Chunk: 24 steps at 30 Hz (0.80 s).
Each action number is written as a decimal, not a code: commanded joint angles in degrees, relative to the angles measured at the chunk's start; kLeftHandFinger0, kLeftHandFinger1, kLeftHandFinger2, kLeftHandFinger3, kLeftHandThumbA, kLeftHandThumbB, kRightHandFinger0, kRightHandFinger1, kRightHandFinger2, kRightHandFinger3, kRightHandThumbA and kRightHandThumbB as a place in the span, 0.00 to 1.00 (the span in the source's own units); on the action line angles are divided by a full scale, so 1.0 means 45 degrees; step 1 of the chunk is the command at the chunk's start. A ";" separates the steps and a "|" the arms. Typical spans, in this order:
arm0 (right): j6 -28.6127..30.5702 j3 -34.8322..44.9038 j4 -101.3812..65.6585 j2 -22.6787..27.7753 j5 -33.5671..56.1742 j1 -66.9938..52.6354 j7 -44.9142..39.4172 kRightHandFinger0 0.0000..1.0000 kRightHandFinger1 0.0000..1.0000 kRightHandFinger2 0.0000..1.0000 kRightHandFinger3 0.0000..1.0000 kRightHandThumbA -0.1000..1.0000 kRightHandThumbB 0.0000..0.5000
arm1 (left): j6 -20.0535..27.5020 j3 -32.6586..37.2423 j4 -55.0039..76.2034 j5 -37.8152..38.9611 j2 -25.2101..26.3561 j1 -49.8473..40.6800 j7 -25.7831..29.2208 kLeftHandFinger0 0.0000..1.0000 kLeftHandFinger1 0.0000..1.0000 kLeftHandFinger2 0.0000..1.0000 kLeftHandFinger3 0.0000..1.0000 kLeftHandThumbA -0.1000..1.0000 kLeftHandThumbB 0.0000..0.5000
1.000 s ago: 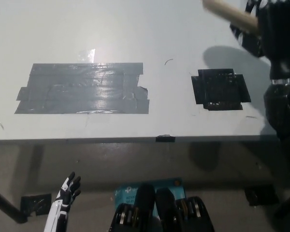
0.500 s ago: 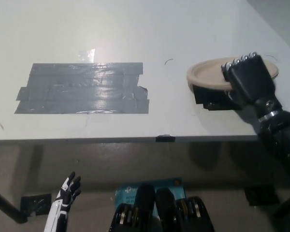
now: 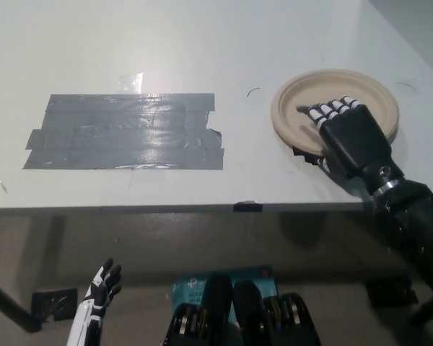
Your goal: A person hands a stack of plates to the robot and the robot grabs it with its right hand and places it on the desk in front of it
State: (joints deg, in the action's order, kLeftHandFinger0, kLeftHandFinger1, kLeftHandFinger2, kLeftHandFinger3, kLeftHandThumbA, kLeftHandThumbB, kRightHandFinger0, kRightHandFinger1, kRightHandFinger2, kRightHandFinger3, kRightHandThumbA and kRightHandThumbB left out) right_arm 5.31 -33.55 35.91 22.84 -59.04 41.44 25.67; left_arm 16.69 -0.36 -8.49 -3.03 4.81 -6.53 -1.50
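The stack of plates (image 3: 346,85) lies flat on the white table (image 3: 202,43), upper right, over black tape (image 3: 302,152). The right hand (image 3: 353,137) rests on it; its grip cannot be told. Grey tape (image 3: 123,132) sits centre left. The left hand (image 3: 105,281) hangs spread and empty, lower left.

The stack of plates (image 3: 325,90) lies flat on the desk (image 3: 238,43), right way up, towards the desk's right side and closer to its near edge than to its far one. It is round and pale beige, like paper ware, with a broad raised rim around a shallow flat well. From above it reads almost as one plate, with the layers showing only faintly at the rim. The black right hand (image 3: 353,137) rests over its near right part, hiding that stretch of rim.
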 commanded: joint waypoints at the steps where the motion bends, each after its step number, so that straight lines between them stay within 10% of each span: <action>1: -0.5374 0.1229 -0.7885 0.2182 1.0518 0.1806 -1.3398 1.00 1.00 1.00 1.00 0.83 1.00 | 0.0305 0.0105 0.0384 -0.0320 0.0187 0.0140 -0.0004 1.00 1.00 1.00 1.00 1.00 0.39; 8: -0.7116 0.3477 -0.8635 0.2451 1.7063 0.2411 -1.5129 1.00 1.00 1.00 1.00 0.75 1.00 | 0.0198 0.0146 0.0478 -0.0338 0.0246 0.0195 -0.0085 1.00 1.00 1.00 1.00 1.00 0.40; 15: -0.6754 0.4851 -0.9257 0.2188 1.9874 0.2353 -1.5377 1.00 1.00 1.00 1.00 0.92 1.00 | 0.0301 0.0148 0.0481 -0.0231 0.0272 0.0265 -0.0157 1.00 1.00 1.00 1.00 1.00 0.39; 24: -0.6009 0.7223 -1.3502 0.2380 2.2075 0.2238 -0.9451 1.00 1.00 1.00 1.00 1.00 1.00 | 0.0071 0.0126 0.0533 -0.0155 0.0224 0.0453 -0.0157 1.00 1.00 1.00 1.00 1.00 0.41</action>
State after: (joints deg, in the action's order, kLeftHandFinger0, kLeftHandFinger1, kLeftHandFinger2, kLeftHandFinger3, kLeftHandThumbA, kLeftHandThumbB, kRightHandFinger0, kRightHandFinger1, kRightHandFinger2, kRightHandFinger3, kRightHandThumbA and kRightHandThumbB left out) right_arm -2.01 -27.05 22.92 23.25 -34.12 40.15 3.19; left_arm 16.63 -0.36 -8.87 -3.05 4.80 -6.53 -1.51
